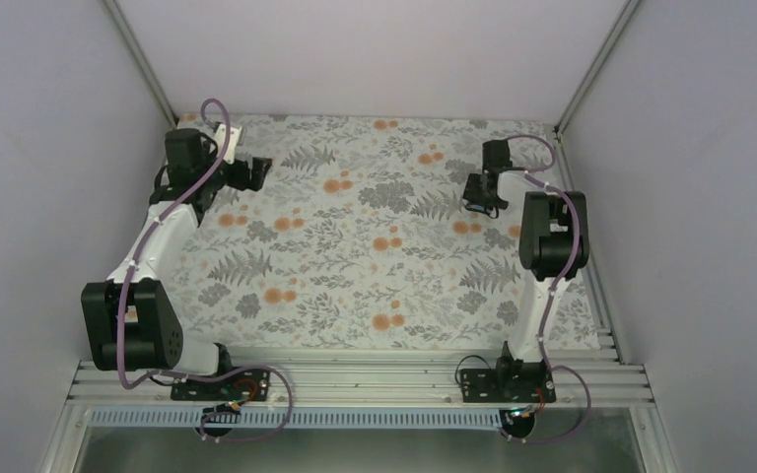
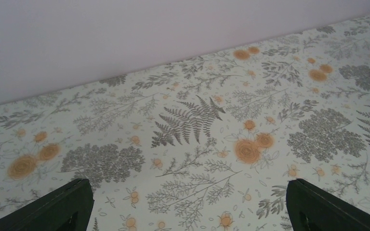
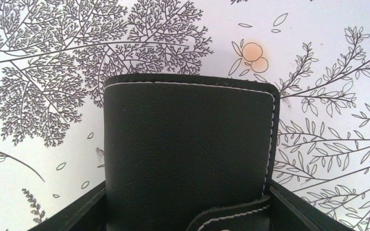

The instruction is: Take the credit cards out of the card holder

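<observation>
The dark, grained-leather card holder (image 3: 188, 144) with white stitching along its edge is folded shut, its outer face turned towards the right wrist camera. A closing strap (image 3: 231, 214) crosses its lower corner. We see none of the credit cards, so we judge they are all tucked inside and that the task has barely begun.

The right arm's fingers (image 3: 84, 209) flank the holder on both sides and press against its edges, so we read them as clenched on it. In the wrist view the printed leaves look large behind the holder, and we cannot tell whether its far edge touches the floral-printed surface (image 3: 38, 72) or hangs just above it. From overhead, the holder is only a small dark shape with a hint of blue (image 1: 477, 205) at the right fingers, towards the far right of the surface. Gripping it by the two side edges leaves the broad face and the strap free, which we think suits opening it.

The left arm's fingers (image 2: 62, 204) are spread wide with nothing between them, over bare pattern at the far left and well apart from the holder. We take them to be free to undo the strap and draw the cards out while the right arm steadies the holder.
</observation>
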{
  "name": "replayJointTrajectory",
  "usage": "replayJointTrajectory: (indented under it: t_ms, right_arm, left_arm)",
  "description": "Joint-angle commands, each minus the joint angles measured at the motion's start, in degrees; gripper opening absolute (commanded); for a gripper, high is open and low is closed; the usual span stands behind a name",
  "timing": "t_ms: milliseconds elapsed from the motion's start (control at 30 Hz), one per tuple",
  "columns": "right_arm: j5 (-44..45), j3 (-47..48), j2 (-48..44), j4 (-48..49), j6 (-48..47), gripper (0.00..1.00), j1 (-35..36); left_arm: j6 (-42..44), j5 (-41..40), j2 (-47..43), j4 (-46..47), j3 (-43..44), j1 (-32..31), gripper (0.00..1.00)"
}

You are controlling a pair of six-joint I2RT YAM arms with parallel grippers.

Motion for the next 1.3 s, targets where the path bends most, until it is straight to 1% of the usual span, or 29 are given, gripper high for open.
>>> replayJointTrajectory:
  t_ms: [0,133,267,367,433,467,500,567,600,733,900,1033,1167,1200,1267]
  right_arm:
    - [-2.28,-3.44,-1.57,-3.55,-0.6,0.69,0.51]
    - [-6.75,-4.98,-7.76,-0.85,-1.3,0.66,2.39]
    - [-11.55,-6.59,-16.07,4.34,-1.01,0.64,7.17]
    - [-15.59,-8.27,-22.52,11.11,0.35,0.63,13.28]
    - [-17.35,-8.81,-26.35,16.16,1.1,0.62,18.93]
    - [-17.95,-8.83,-27.61,18.74,1.24,0.62,20.59]
    - [-18.26,-8.51,-28.78,21.07,1.2,0.62,23.91]
    - [-19.33,-7.56,-29.83,25.28,0.47,0.63,28.47]
    - [-19.66,-7.15,-30.11,26.99,0.05,0.63,30.56]
    - [-19.87,-4.05,-29.91,29.07,-2.53,0.63,36.39]
    - [-19.32,-0.02,-28.22,26.94,-7.02,0.63,40.63]
    - [-18.21,0.51,-27.9,27.52,-9.58,0.63,43.68]
    - [-17.21,2.37,-26.82,26.41,-10.07,0.63,44.7]
    - [-17.21,2.74,-26.68,26.15,-10.36,0.63,44.94]
    - [-16.63,2.83,-26.71,26.19,-10.93,0.63,45.4]
  left_arm:
    - [1.78,2.92,-0.25,-2.59,1.41,-0.7,1.0]
    - [2.57,3.34,1.49,-6.14,4.34,-1.09,1.0]
    - [2.66,5.96,2.17,-11.39,10.13,-1.79,1.0]
    - [1.47,11.01,1.3,-13.83,13.05,-3.72,0.99]
    - [0.06,13.95,1.03,-15.07,15.04,-5.71,0.96]
    - [-0.7,15.14,1.12,-15.91,16.23,-6.8,0.96]
    - [-1.41,16.82,1.31,-17.09,17.66,-7.61,0.96]
    - [-3.26,20.02,2.07,-18.64,20.09,-9.27,0.97]
    - [-4.54,21.47,2.18,-18.86,21.25,-9.83,0.99]
    - [-9.71,26.0,1.78,-17.97,23.27,-10.67,1.0]
    - [-10.03,28.01,-1.77,-14.34,20.56,-10.93,1.0]
    - [-11.65,29.41,-1.55,-14.45,20.74,-11.02,1.0]
    - [-12.57,31.77,-2.07,-13.97,20.43,-11.09,1.0]
    - [-12.82,31.92,-2.35,-13.81,20.07,-11.18,0.99]
    - [-12.88,31.83,-2.47,-14.38,19.74,-11.33,0.91]
